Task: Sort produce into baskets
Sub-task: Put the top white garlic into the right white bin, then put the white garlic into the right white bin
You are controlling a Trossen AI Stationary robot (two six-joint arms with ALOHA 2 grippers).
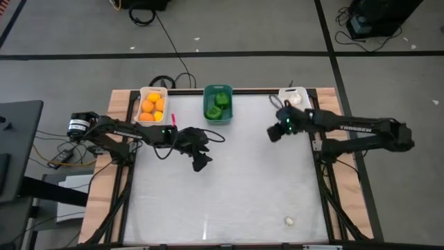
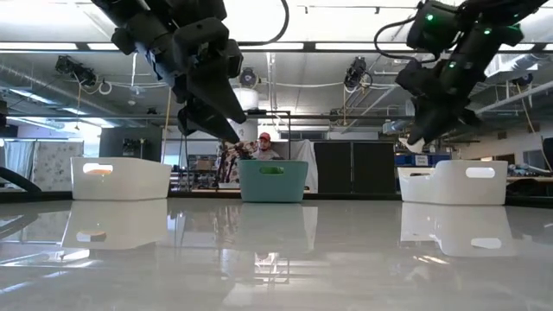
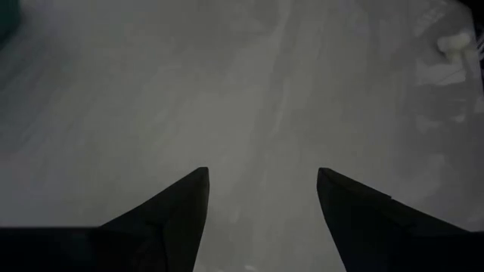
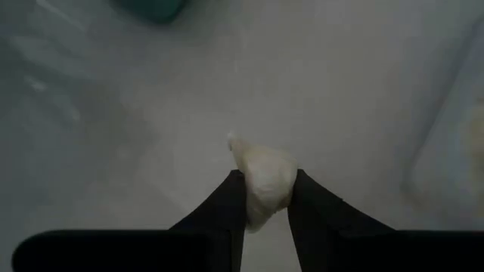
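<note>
Near edge of desk (image 1: 229,201): one pale garlic bulb (image 1: 289,221) lying alone, toward the right corner, well apart from both arms. Mid-desk: left pincer (image 1: 200,164) hanging above bare surface, fingers (image 3: 178,208) spread wide, nothing between them. Farther back, right side: right pincer (image 4: 266,198) raised off the desk, narrowed onto a second whitish garlic bulb (image 4: 262,181), bulb pinched between both fingers and protruding past the tips. Located just short of the right white basket (image 1: 294,97), not over it. Far edge, left to right: left white basket (image 1: 141,97) holding orange fruits (image 1: 151,107); teal basket (image 1: 206,111) at centre holding green peppers (image 1: 218,105); right white basket with pale contents, too small to identify. Beyond the desk, in low view: a person (image 2: 263,147) partly visible behind the teal basket.
</note>
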